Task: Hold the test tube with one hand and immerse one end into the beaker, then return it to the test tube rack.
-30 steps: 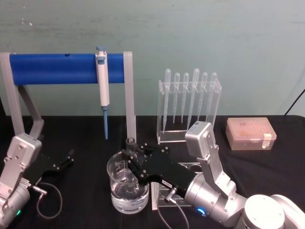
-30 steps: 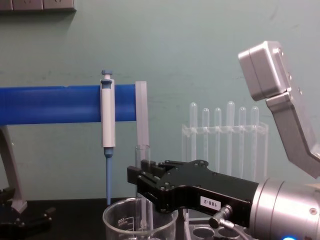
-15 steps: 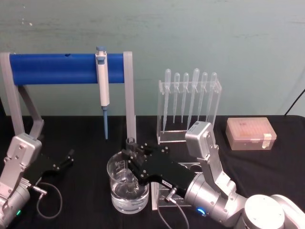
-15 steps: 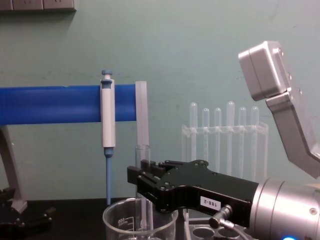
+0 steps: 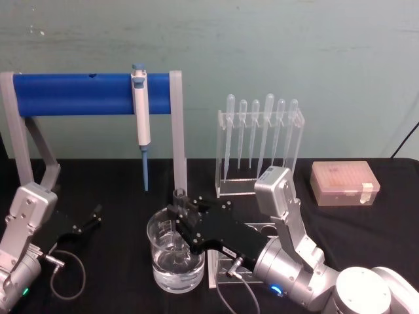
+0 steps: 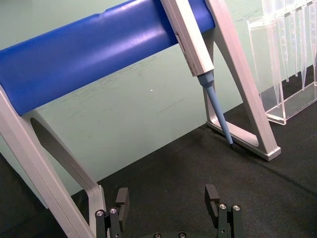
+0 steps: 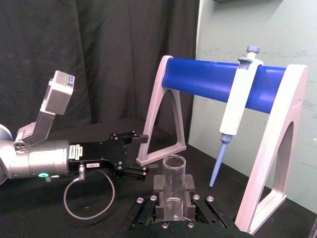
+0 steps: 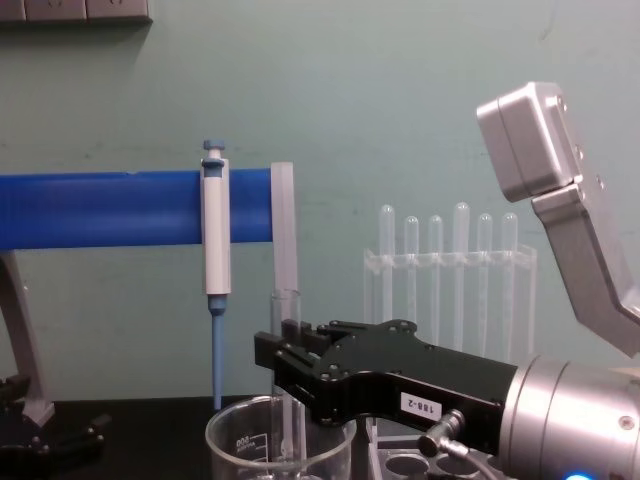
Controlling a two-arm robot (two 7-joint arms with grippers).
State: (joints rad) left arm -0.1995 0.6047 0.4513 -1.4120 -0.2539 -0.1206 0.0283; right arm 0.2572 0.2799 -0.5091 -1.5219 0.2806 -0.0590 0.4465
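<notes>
We see a micropipette [image 5: 140, 108] hung on a blue-barred stand [image 5: 72, 93], six pipettes [image 5: 269, 124] upright in a clear rack [image 5: 239, 188], a lidded orange box [image 5: 344, 183] farther right, all on our black surface [image 5: 118, 176], green wall [image 5: 262, 46] behind.

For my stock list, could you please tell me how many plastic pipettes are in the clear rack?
6 pipettes hang side by side in one row in the clear rack; none appears hidden.

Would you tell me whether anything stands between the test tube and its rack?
Only the beaker's wall: the right gripper holds the test tube upright inside the beaker, with the rack just beside it. Nothing else visible intervenes; the left gripper rests far left.
</notes>
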